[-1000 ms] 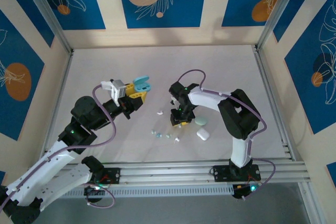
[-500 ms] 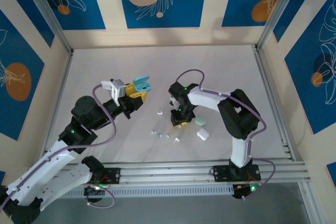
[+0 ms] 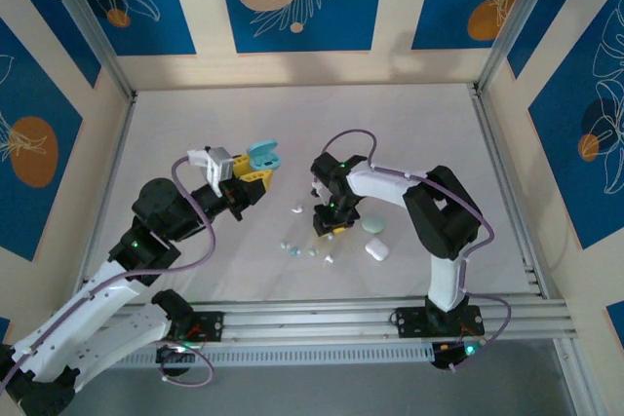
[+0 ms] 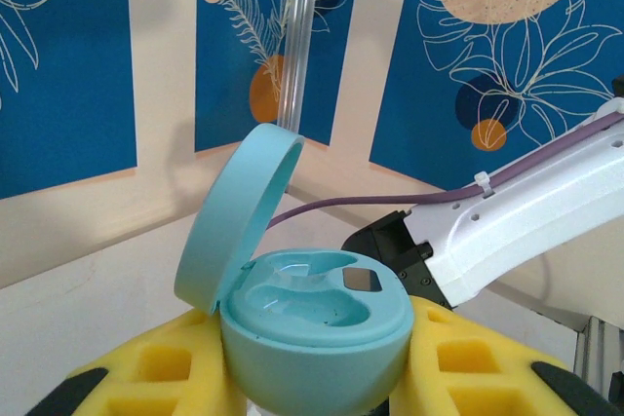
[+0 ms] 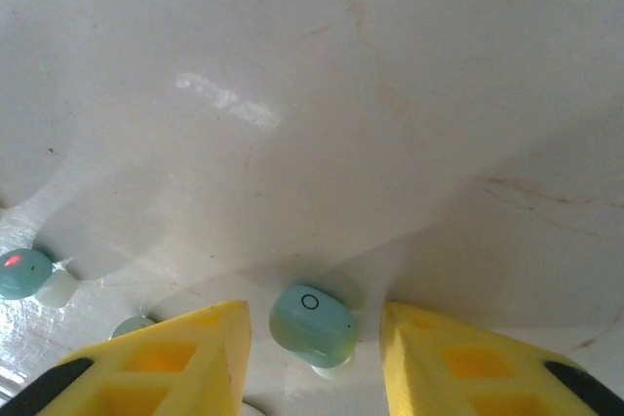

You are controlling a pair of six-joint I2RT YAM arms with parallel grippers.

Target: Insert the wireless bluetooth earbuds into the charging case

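My left gripper (image 3: 252,177) is shut on an open teal charging case (image 4: 312,323), held above the table. Its lid (image 4: 239,211) is tipped back and both wells are empty. The same case (image 3: 263,155) shows in the top view, left of centre. My right gripper (image 3: 330,221) is low over the table and open. A pale blue-green earbud (image 5: 312,326) lies on the table between its yellow fingers (image 5: 195,358), with a gap on each side. Two more earbuds (image 5: 24,273) lie to the left, one with a red light.
A white earbud (image 3: 296,208) lies between the two grippers. Several small earbuds (image 3: 312,251) are scattered near the front. A pale green closed case (image 3: 373,225) and a white closed case (image 3: 377,249) sit just right of my right gripper. The right arm's white link (image 4: 526,221) crosses behind the teal case.
My right gripper has shifted slightly to the left over the earbuds. The left arm and the teal case have not moved.
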